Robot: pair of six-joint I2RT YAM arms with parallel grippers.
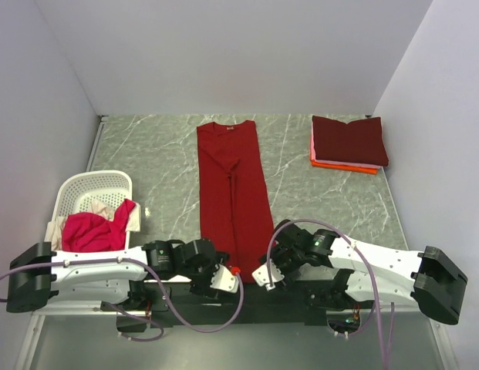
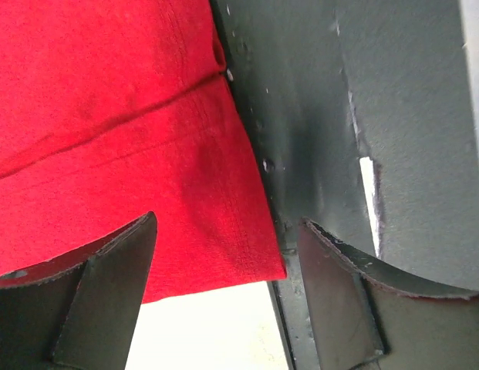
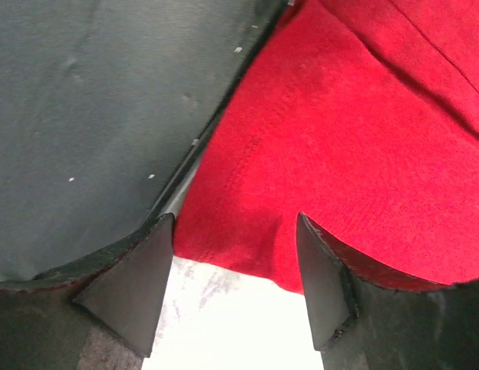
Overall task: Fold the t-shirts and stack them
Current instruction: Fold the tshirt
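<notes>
Cross-fold step: dark red t-shirt (image 1: 233, 193) lies as a long strip mid-table, left gripper (image 2: 227, 223) and right gripper (image 3: 233, 220) open-jawed over its near hem corners, which likely need pinching next, then carrying toward the collar.

The left arm (image 1: 92, 268) and the right arm (image 1: 378, 266) are lying low along the near edge of the surface, each bending inward toward the middle. The left hand (image 1: 226, 279) and the right hand (image 1: 264, 277) are pointing toward each other, near but apart, wrists tilting downward. Each hand is holding its jaws wide apart.
</notes>
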